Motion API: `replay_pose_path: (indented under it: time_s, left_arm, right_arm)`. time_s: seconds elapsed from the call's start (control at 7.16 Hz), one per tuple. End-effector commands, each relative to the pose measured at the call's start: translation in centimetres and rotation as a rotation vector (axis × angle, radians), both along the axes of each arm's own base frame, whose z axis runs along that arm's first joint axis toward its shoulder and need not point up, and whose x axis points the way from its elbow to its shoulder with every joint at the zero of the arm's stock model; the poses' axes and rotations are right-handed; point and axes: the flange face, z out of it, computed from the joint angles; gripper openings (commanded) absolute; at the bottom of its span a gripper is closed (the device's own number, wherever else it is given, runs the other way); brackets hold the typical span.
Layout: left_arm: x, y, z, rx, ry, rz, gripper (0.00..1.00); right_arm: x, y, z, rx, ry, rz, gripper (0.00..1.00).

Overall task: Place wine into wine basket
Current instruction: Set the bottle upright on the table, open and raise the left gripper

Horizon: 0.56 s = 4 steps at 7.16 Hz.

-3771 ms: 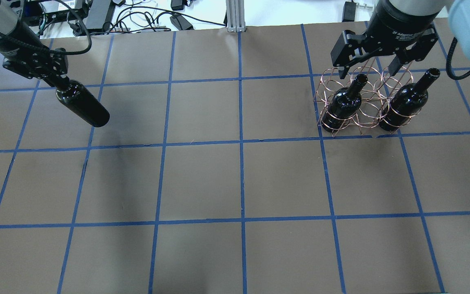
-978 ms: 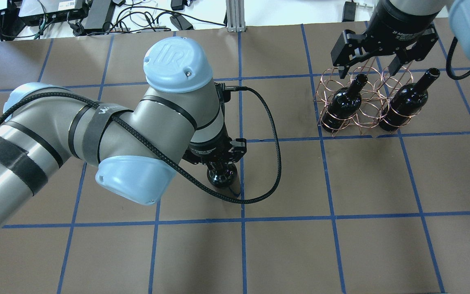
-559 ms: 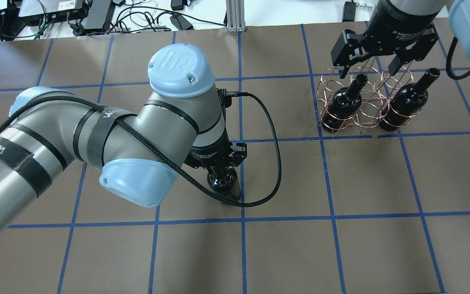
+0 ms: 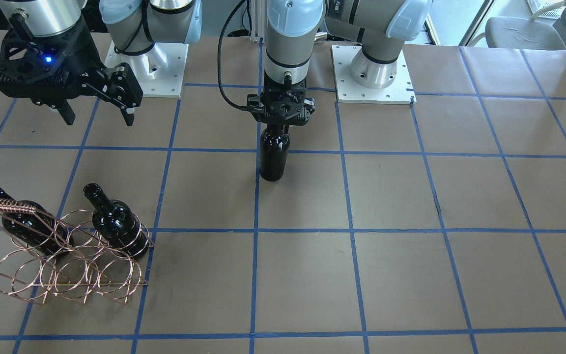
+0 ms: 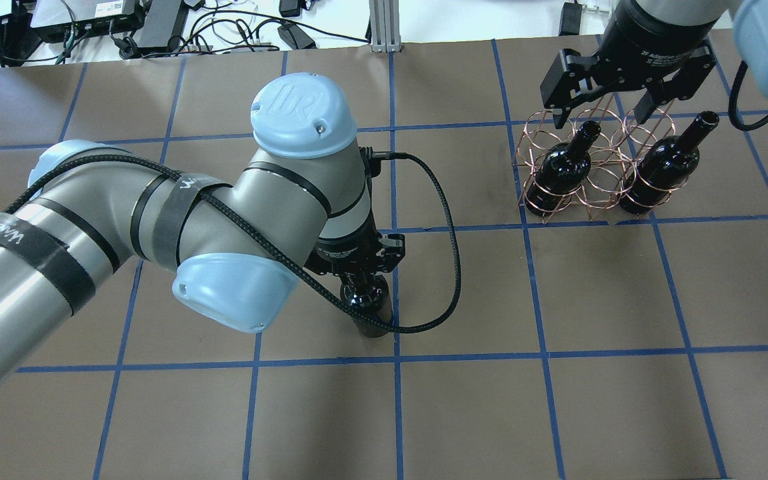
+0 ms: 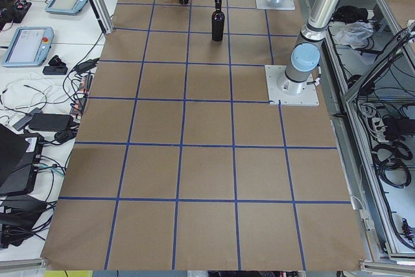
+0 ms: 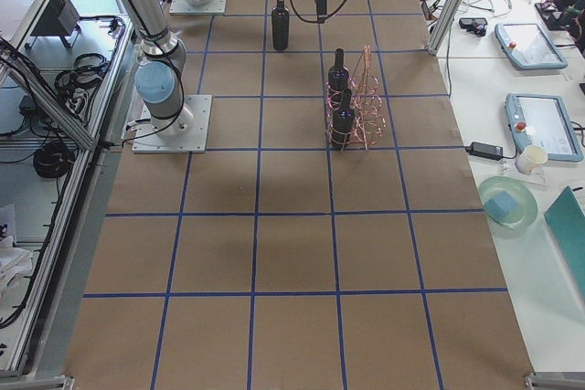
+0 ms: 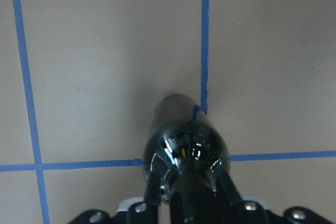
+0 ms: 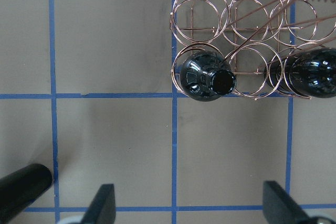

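Mid-table [image 4: 410, 196], far from every edge, the wine [image 4: 273, 160] stands upright, left gripper [image 4: 276, 123] clamped on its neck. Well apart, the right gripper [image 4: 99, 120] hangs spread on the robot's side of the basket [image 4: 67, 275].

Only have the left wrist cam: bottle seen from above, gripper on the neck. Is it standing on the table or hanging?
Observer: Front view shows the wine upright, the left gripper shut on its neck, and its base at the level of the table. Contact I can't confirm.
Operator: Basket status?
Observer: The wine basket sits toward the right arm's side. Two other bottles lie in it, with room between them.
Operator: Right arm in the way?
Observer: The right gripper is open and empty, held high on the robot's side of the basket.
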Motion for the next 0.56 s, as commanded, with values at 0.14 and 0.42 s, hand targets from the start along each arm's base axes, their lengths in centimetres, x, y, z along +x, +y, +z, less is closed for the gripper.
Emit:
replay_pose_path:
  time_s: [0.14,0.42]
  left_arm:
    - [-0.7,-0.8,6.6,-0.083,0.044,-0.009,1.0]
    - [2.7,-4.6,11.9,-0.165,0.079,0.056,1.0]
  right_arm:
    - [0.0,0.0,0.0,0.0,0.0,0.0,1.0]
    - [0.0,0.0,-0.1,0.003,0.002,0.01,1.0]
